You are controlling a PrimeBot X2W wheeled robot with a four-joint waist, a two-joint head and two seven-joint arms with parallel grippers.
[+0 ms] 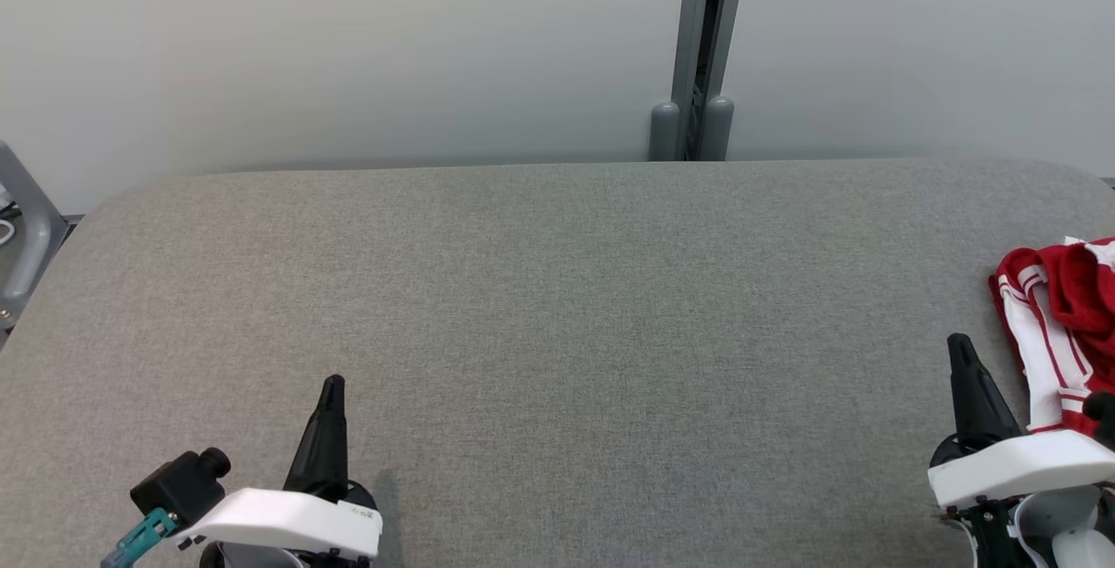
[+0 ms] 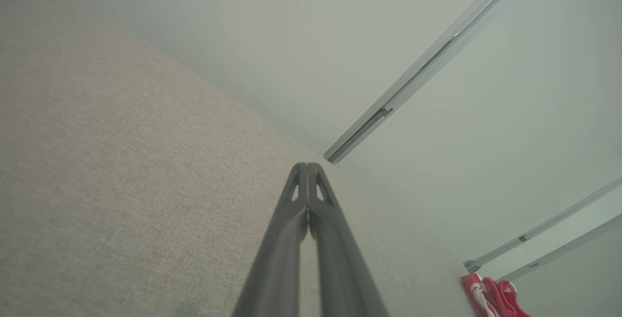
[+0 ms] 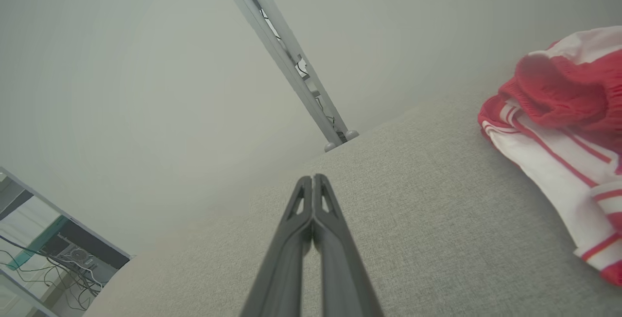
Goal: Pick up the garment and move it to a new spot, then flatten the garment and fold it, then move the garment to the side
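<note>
The garment point(image 1: 1058, 333), red with white striped panels, lay in a soft heap at the far-right edge of the grey table point(image 1: 557, 289), partly cut off by the head view's edge. As much of it as showed ran lengthwise from near to far along that edge.

The right gripper point(image 1: 962, 348) stood just to the left of the garment's near end, its fingers pressed together on nothing and pointing toward the far side. In the right wrist view the cloth sat off to the right of the closed fingers, near but apart from them. The left gripper point(image 1: 333, 387) rested at the near-left of the table, likewise clenched and empty, well apart from the garment across the bare middle.

The right arm was clearly the nearer one, and the cloth lay to its right, not ahead of its tips.

A heap at the table's side suited either a garment waiting to be carried to the middle or one already set aside. The pictures did not show whether it was neatly folded.
</note>
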